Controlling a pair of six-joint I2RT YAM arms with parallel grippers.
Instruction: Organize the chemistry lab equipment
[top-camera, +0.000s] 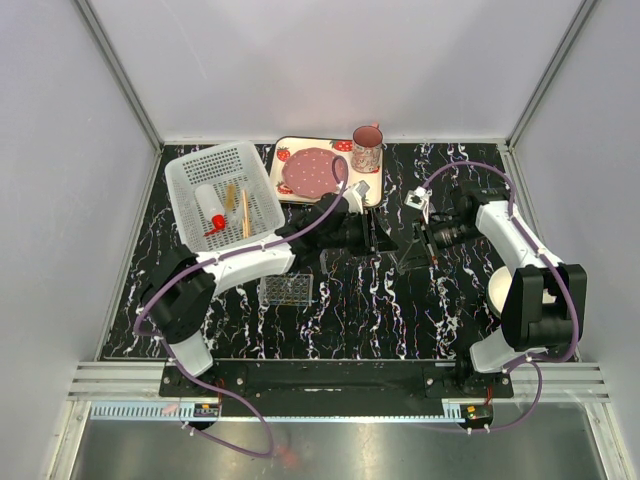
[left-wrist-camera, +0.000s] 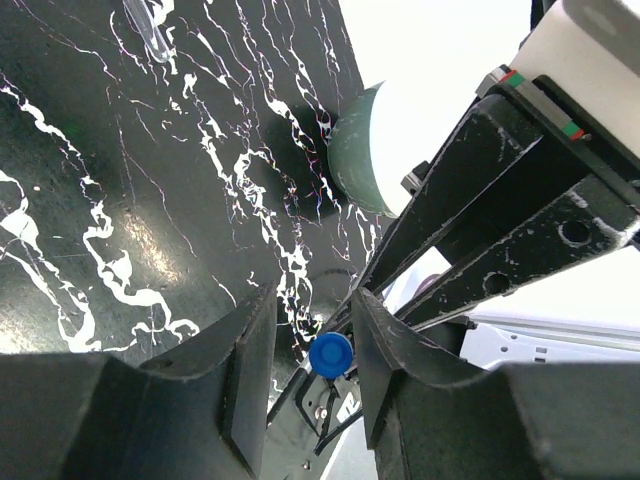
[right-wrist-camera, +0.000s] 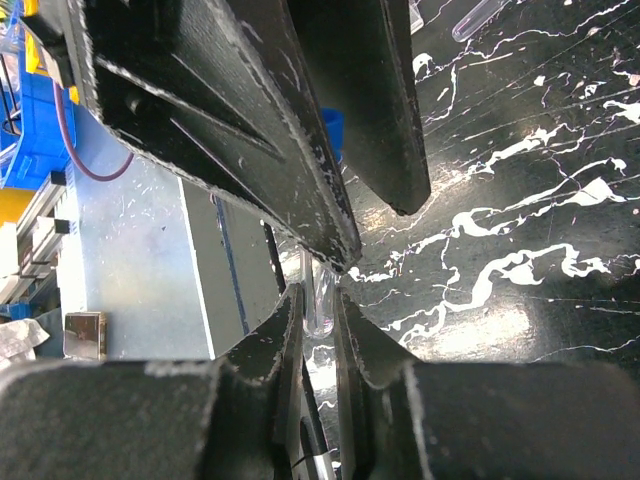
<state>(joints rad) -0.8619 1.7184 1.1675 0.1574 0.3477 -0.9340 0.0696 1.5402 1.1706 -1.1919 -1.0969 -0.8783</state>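
Over the middle of the table my two grippers meet tip to tip. My right gripper (top-camera: 420, 243) (right-wrist-camera: 318, 292) is shut on a thin clear tube (right-wrist-camera: 319, 303) near its rounded bottom end. The tube's blue cap (left-wrist-camera: 331, 355) (right-wrist-camera: 333, 130) sits between the fingers of my left gripper (top-camera: 378, 232) (left-wrist-camera: 312, 310), whose jaws stand apart around it, with a gap on one side. The clear grid rack (top-camera: 287, 289) lies on the table near the left arm. A white basket (top-camera: 190, 215) at the back left holds the red-capped bottle (top-camera: 213, 221) and wooden sticks (top-camera: 244, 212).
A strawberry-printed tray (top-camera: 290, 150) with a pink plate (top-camera: 313, 172) stands at the back centre, a mug (top-camera: 366, 148) beside it. A cream bowl (top-camera: 497, 290) (left-wrist-camera: 362, 150) sits at the right. Another clear tube (left-wrist-camera: 148, 30) (right-wrist-camera: 478, 16) lies loose on the black marbled table.
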